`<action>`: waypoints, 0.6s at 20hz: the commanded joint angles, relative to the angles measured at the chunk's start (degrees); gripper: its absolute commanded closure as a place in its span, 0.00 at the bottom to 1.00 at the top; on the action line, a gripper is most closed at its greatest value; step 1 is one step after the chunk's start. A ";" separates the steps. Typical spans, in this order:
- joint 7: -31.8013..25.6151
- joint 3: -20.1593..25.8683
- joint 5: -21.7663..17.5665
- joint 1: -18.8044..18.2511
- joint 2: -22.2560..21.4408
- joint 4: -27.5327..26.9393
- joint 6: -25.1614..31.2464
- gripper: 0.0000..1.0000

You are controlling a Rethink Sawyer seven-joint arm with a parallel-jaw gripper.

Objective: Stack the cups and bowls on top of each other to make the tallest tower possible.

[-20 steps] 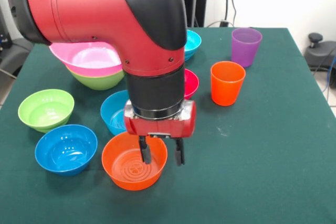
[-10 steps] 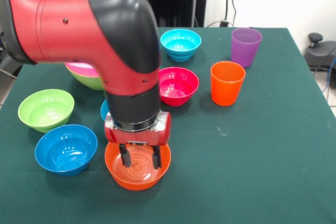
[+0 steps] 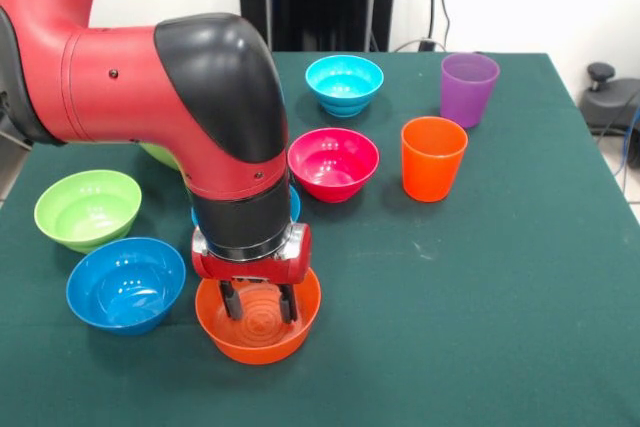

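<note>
Two cups (image 3: 434, 158), five visible bowls (image 3: 332, 163), one hand (image 3: 258, 300).

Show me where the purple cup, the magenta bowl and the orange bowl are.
purple cup (image 3: 468, 89), front view, on its side wall.
magenta bowl (image 3: 333, 164), front view, on its inner floor.
orange bowl (image 3: 306, 319), front view, on its right wall.

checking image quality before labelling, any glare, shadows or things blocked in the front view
Front view: evenly lit and sharp, with soft highlights on the blue bowl and the arm's black elbow. The arm hides the pile behind it and most of another blue bowl. The gripper sits inside the orange bowl, covering part of its floor. Faint shadows lie under the cups.
</note>
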 commanded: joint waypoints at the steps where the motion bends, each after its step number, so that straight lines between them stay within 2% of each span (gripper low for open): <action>1: -13.92 1.95 -3.82 0.72 0.85 0.92 -3.07 0.00; 6: -12.33 1.23 -3.69 0.94 -0.67 2.54 -3.23 0.00; 12: -12.17 0.56 -3.39 1.86 -3.07 2.84 -0.19 0.00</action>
